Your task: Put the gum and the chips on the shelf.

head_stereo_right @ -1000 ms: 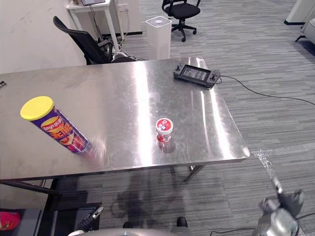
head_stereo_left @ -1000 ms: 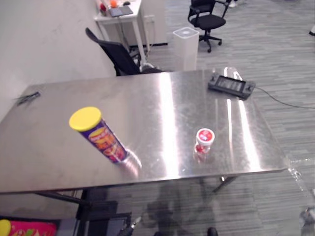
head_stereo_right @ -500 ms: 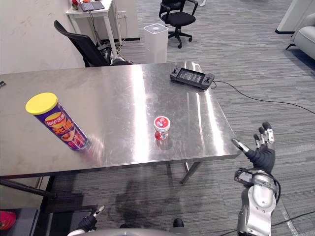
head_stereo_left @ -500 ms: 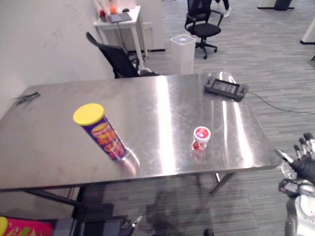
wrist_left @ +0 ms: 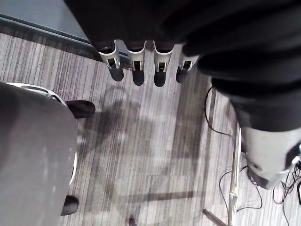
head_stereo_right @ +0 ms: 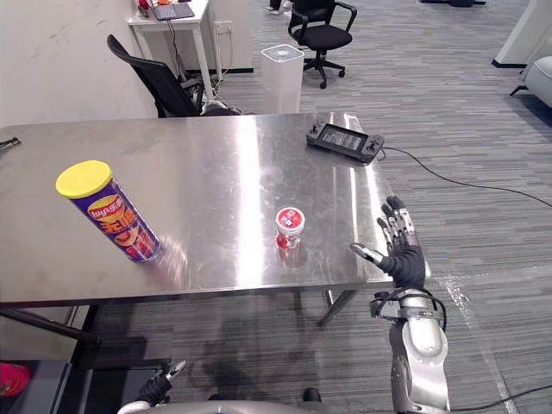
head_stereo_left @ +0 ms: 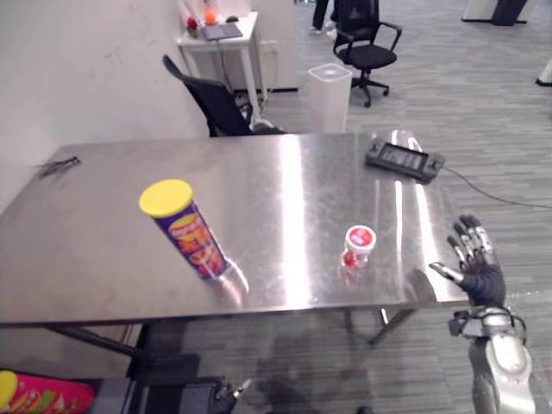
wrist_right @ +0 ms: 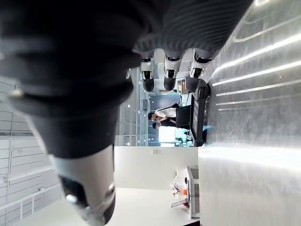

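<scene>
- A purple chips can (head_stereo_right: 109,214) with a yellow lid stands on the left front part of a steel table (head_stereo_right: 216,155).
- A small red-and-white gum tub (head_stereo_right: 290,226) stands near the table's front edge, well apart from the can, to its right.
- The right hand (head_stereo_right: 402,257) hovers at the table's front right corner, fingers straight and spread, holding nothing.
- The left hand (wrist_left: 136,56) hangs over the floor, fingers straight, empty.
- A black handheld console (head_stereo_right: 345,139) lies by the far right corner.

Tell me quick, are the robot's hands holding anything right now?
Left hand: open, fingers straight, holding nothing.
Right hand: open, fingers spread, holding nothing.
</scene>
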`<state>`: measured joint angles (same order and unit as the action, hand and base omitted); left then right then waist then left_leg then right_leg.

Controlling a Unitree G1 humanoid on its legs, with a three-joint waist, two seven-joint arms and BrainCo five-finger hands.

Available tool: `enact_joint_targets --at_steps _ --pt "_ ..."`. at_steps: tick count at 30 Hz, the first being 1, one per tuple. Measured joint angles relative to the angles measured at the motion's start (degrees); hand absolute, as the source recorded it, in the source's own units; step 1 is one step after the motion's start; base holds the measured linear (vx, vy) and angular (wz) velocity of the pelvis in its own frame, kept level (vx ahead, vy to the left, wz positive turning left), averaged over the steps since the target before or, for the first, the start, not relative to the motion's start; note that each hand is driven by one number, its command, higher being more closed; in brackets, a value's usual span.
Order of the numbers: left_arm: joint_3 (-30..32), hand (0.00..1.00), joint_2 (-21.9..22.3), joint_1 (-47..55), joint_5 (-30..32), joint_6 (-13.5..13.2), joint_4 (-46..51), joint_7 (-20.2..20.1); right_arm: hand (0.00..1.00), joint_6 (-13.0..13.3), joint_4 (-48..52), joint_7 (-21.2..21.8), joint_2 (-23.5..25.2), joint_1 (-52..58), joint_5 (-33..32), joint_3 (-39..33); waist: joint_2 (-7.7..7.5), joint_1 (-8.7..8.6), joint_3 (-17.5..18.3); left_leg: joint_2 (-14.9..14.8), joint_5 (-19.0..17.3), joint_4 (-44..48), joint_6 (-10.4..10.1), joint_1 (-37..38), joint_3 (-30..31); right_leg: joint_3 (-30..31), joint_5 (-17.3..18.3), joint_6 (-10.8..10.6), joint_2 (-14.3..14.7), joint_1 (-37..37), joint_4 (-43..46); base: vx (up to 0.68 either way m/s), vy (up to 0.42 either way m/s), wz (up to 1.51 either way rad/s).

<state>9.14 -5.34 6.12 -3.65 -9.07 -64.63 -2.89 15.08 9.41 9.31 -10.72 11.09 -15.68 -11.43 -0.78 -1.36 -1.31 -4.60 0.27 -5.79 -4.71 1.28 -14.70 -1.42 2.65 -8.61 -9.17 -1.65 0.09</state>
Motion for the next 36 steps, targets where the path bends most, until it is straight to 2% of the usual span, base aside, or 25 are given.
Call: enact_joint_targets --at_steps 5,19,32,36 --pt "-0.56 0.0 -0.02 0.0 0.02 -0.29 0.07 -0.01 0.0 -0.04 -1.3 0.13 -1.85 -2.05 0.67 3.77 -0.01 -0.01 0.0 0.11 0.42 -0.11 -0.03 -0.14 1.1 -1.02 0.01 0.0 -0.04 0.41 0.02 -0.02 -0.011 0.1" --pt "-2.12 0.0 -0.24 -0.07 0.04 -0.25 0.83 0.05 0.0 -0.72 -8.04 2.32 -2.6 -8.25 2.17 12.25 -0.12 0.35 -0.03 0.23 1.13 -0.14 0.07 -0.27 2.93 -2.84 0.01 0.02 0.01 1.47 -0.21 -0.01 -0.006 0.06" --pt "-2.67 0.0 -0.38 -0.16 0.04 -0.24 0.92 -0.02 0.0 -2.41 -14.93 2.37 -2.77 -11.88 2.36 16.17 -0.32 0.51 -0.18 0.28 1.13 -0.15 0.07 -0.29 3.2 -3.35 0.0 0.04 0.02 2.14 -0.98 0.0 -0.001 0.01" --pt "-2.67 0.0 -0.39 -0.17 0.04 -0.24 0.98 -0.02 0.0 -2.44 -15.14 2.18 -2.76 -12.25 4.44 16.43 -0.33 0.54 -0.23 0.29 1.14 -0.15 0.07 -0.27 3.48 -3.57 0.0 0.04 0.02 2.29 -0.99 0.0 -0.002 0.02"
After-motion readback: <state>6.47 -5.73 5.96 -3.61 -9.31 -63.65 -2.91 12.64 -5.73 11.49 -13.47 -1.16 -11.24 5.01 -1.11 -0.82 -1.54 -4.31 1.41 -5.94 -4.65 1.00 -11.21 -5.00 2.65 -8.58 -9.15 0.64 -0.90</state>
